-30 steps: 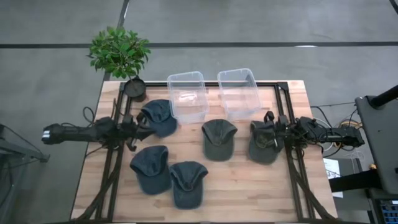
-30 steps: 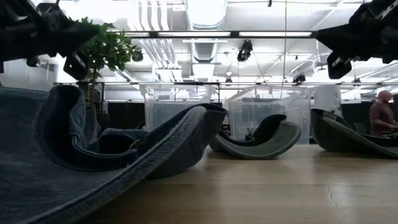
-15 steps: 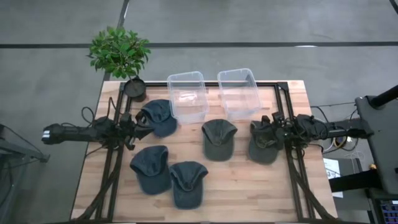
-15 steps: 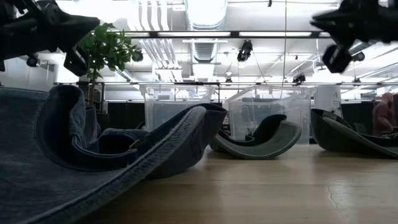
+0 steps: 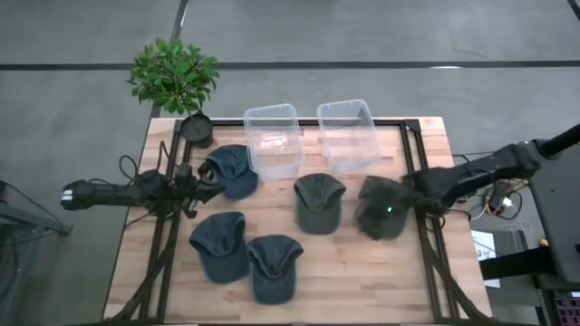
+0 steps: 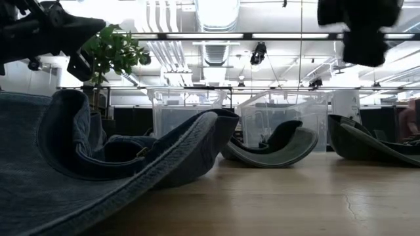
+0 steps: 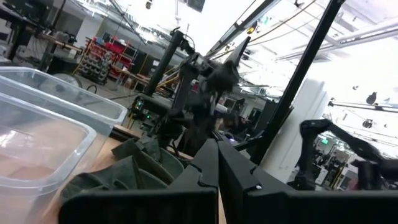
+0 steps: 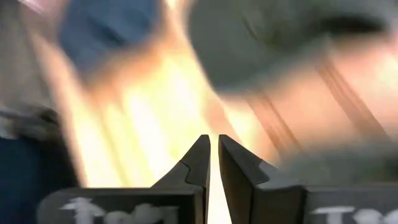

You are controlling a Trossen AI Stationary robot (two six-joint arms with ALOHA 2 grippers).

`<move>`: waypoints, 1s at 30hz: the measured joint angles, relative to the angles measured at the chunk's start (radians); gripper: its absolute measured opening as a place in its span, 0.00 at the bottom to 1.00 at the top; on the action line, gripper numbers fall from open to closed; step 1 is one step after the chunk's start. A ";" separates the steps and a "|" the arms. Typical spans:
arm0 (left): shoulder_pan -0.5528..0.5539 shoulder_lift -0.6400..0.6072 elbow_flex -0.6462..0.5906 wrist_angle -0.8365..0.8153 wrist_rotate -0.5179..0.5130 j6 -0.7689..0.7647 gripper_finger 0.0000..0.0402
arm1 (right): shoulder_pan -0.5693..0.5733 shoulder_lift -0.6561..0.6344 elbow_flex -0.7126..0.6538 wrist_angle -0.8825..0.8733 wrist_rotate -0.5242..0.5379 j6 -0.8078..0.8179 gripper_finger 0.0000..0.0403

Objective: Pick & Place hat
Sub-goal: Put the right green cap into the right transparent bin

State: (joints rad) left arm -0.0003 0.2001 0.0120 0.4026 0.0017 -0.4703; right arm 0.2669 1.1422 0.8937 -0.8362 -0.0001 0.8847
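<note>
Five caps lie crown-down or flat on the wooden table: three blue denim ones (image 5: 231, 169), (image 5: 220, 244), (image 5: 274, 265) and two olive ones (image 5: 319, 201), (image 5: 382, 210). My right gripper (image 5: 405, 188) hangs above the right olive cap's left side, high over the table in the low view (image 6: 362, 29), with its fingers shut (image 8: 213, 155) and its wrist view blurred. My left gripper (image 5: 196, 186) waits shut (image 7: 217, 163) at the table's left, beside the far blue cap.
Two clear plastic bins (image 5: 272, 140), (image 5: 347, 134) stand at the far edge behind the caps. A potted plant (image 5: 174, 77) stands at the far left corner. Black frame rails (image 5: 426, 244) run along both sides. Bare wood (image 5: 353, 272) shows at the near right.
My right arm has lowered its hand by the table's right rail and stretched out, tipping its gripper over the right olive cap; in the low view the gripper has swung toward the left. The caps and my left arm have stayed put.
</note>
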 joint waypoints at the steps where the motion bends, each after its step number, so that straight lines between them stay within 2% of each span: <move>1: 0.000 0.000 0.000 0.000 0.000 -0.001 0.00 | 0.013 0.057 0.039 -0.092 -0.003 0.025 0.07; 6: 0.000 0.000 0.000 0.000 -0.004 -0.001 0.00 | 0.062 0.339 0.233 -0.500 -0.057 0.084 0.07; 10: 0.000 0.000 0.000 0.001 -0.035 0.002 0.00 | 0.099 0.513 0.354 -0.655 -0.062 0.024 0.08; 14: 0.000 0.000 0.000 0.001 -0.042 0.000 0.00 | 0.136 0.640 0.406 -0.734 -0.093 -0.044 0.14; 19: 0.000 0.000 0.000 -0.001 -0.042 -0.001 0.00 | 0.155 0.685 0.370 -0.733 -0.184 -0.036 0.30; 24: 0.000 0.003 0.000 0.002 -0.049 0.001 0.00 | 0.180 0.664 0.332 -0.735 -0.198 0.041 0.48; 30: 0.000 0.004 0.000 0.005 -0.088 0.008 0.00 | 0.224 0.625 0.294 -0.731 -0.210 0.184 0.55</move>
State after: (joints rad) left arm -0.0004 0.2041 0.0120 0.4077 -0.0858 -0.4618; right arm 0.4910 1.7669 1.1875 -1.5670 -0.2104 1.0690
